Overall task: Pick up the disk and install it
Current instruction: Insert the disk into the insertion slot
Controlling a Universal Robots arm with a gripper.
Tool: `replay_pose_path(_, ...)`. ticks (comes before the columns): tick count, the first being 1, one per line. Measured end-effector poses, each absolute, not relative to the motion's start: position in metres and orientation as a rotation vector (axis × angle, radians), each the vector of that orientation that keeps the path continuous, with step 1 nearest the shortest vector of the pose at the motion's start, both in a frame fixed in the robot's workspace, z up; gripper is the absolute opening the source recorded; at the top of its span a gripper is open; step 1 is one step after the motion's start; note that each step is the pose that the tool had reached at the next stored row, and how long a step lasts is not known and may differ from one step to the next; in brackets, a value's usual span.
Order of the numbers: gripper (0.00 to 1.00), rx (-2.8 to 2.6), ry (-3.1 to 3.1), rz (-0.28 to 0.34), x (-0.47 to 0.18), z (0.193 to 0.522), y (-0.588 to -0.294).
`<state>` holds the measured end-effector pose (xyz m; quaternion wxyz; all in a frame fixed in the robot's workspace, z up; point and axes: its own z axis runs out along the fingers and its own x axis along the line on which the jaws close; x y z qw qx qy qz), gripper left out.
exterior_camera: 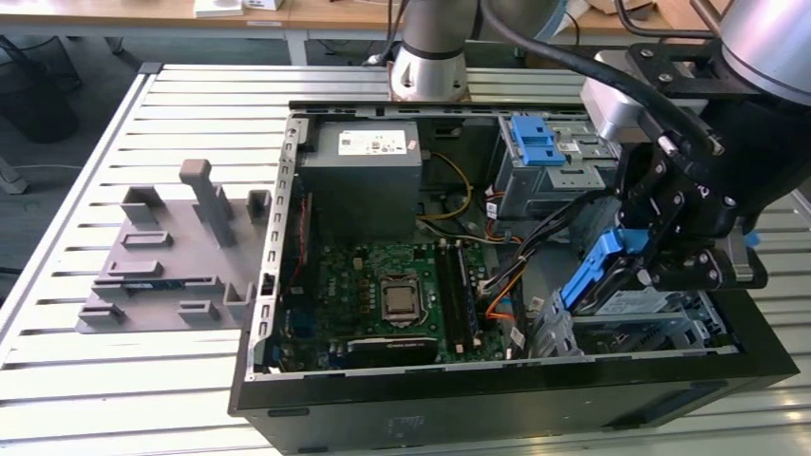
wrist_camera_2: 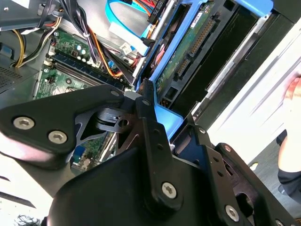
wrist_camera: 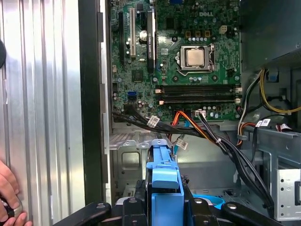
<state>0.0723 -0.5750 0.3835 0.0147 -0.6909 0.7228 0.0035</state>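
Pinching the flat, blue-bracketed silver disk, black jaws hold it tilted, seemingly over a grey metal bay, lower right of the exterior view.

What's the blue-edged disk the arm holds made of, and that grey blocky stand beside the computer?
The disk: a blue bracket that looks like moulded plastic, smooth and evenly coloured, around a silvery body, probably metal. The grey stand: matte, uniform grey with blocky posts, likely plastic, though painted metal can't be excluded.
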Motion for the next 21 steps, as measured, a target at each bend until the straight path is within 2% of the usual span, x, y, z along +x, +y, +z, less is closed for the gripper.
replay_pose_path(21,0.36,-2.150,2.250,0.011,0.072,0.372,-0.575)
